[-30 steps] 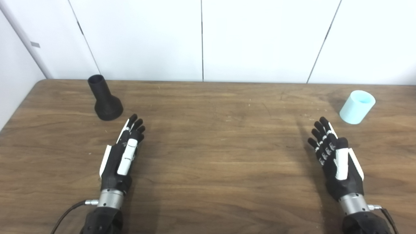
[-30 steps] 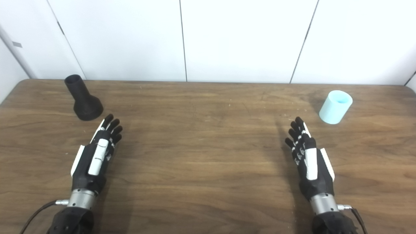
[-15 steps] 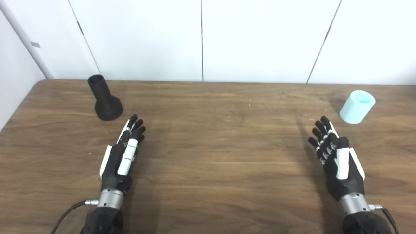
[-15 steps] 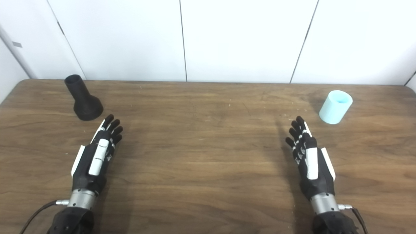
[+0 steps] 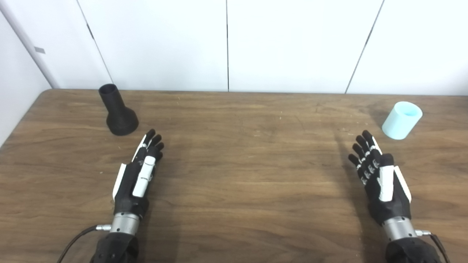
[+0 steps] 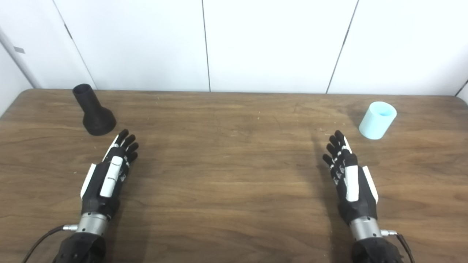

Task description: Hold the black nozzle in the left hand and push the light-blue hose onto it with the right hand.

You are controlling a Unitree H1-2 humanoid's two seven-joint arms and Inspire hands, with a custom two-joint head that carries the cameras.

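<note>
The black nozzle [image 5: 117, 110] stands on its wide base at the table's far left, narrow mouth up. My left hand [image 5: 139, 172] lies just in front of it and slightly right, open, fingers stretched toward it without touching. At the far right stands the light-blue hose [image 5: 402, 120], a short upright tube. My right hand [image 5: 378, 175] is open below and left of the hose, fingertips a short gap away from it. Both hands hold nothing.
The brown wooden table [image 5: 241, 153] meets a white panelled wall [image 5: 226, 44] at its far edge. Its rounded left corner is near the nozzle. A black cable [image 5: 75, 239] runs from my left wrist.
My right hand has hardly moved. The left hand, nozzle and hose have stayed put.
</note>
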